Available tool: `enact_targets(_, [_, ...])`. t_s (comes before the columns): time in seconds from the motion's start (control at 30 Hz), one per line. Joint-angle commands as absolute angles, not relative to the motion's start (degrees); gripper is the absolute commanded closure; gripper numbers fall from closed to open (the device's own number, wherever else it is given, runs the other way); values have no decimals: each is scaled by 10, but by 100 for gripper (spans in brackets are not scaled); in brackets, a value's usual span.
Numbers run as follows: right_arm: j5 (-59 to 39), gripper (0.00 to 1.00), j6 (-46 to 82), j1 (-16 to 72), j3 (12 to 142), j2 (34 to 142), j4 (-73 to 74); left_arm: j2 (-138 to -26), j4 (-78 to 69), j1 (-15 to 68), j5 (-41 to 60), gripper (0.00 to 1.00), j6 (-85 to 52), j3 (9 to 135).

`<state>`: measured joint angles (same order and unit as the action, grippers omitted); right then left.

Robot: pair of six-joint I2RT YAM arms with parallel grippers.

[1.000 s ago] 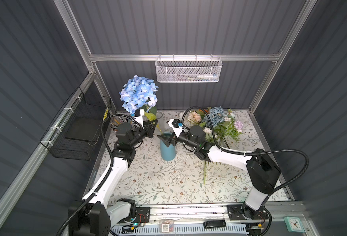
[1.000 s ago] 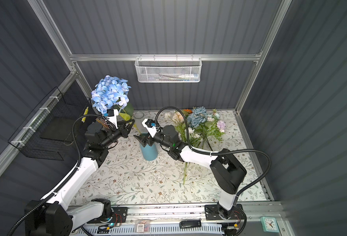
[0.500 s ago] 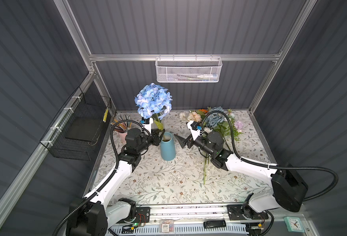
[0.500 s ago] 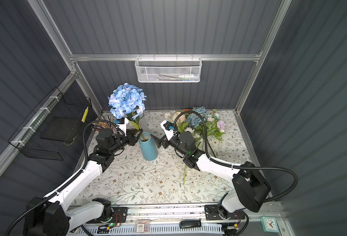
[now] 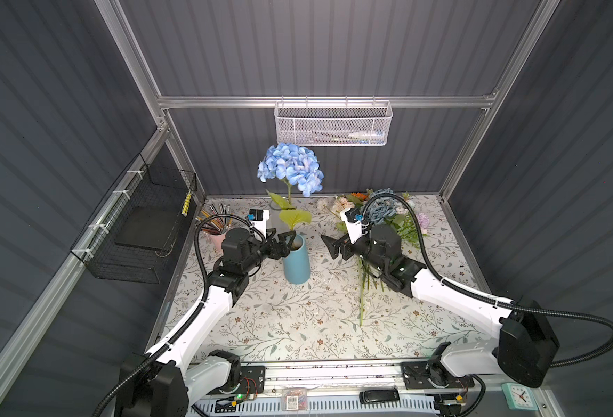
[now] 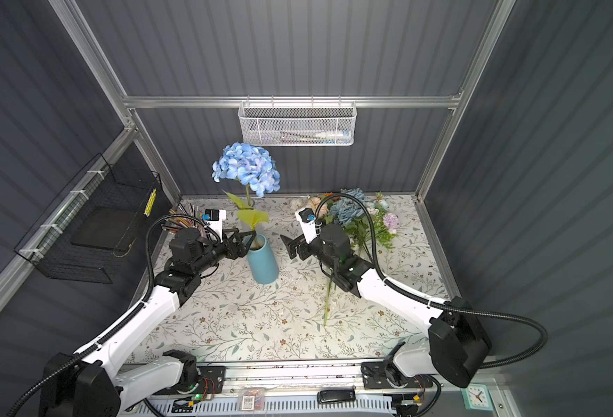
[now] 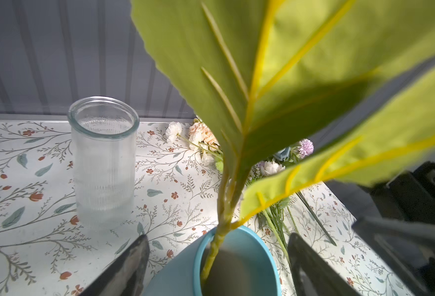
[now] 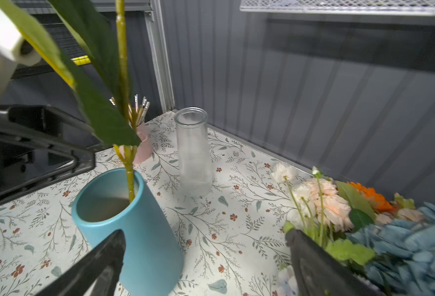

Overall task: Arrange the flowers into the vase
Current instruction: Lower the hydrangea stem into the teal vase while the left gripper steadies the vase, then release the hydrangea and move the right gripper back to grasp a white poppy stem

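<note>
Hydrangea (image 5: 290,169) stands in the blue vase (image 5: 297,265), stem against its rim. Left gripper (image 5: 289,243) sits at the vase mouth, jaws spread, not pinching the stem. Right gripper (image 5: 328,247) hovers just right of the vase, wide open too. Other flowers (image 5: 382,213) lie heaped further right.

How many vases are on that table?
2. A blue vase stands mid-table holding the blue hydrangea; an empty clear glass vase stands behind it, near the back wall.
</note>
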<state>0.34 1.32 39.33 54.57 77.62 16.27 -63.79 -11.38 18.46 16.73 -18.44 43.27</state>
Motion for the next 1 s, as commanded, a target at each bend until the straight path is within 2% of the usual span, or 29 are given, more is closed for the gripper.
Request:
enact_targets(0.0, [11, 1, 57, 372, 577, 759, 7, -633, -109, 187, 150, 12, -195, 439])
enact_targets(0.2, [42, 2, 118, 370, 595, 745, -159, -641, -141, 187, 141, 10, -231, 437])
enact_targets(0.3, [38, 10, 155, 369, 593, 744, -219, -635, -153, 187, 127, 7, -245, 435])
enact_targets(0.4, [27, 23, 195, 370, 591, 753, -264, -626, -159, 187, 113, 5, -253, 435])
enact_targets(0.47, [20, 31, 214, 370, 584, 764, -273, -621, -160, 187, 98, 3, -256, 435])
enact_targets(0.63, [39, 42, 256, 368, 576, 802, -271, -612, -153, 187, 74, 0, -256, 433])
enact_targets(0.97, [31, 57, 294, 342, 579, 887, -226, -579, -95, 186, 31, 0, -232, 433])
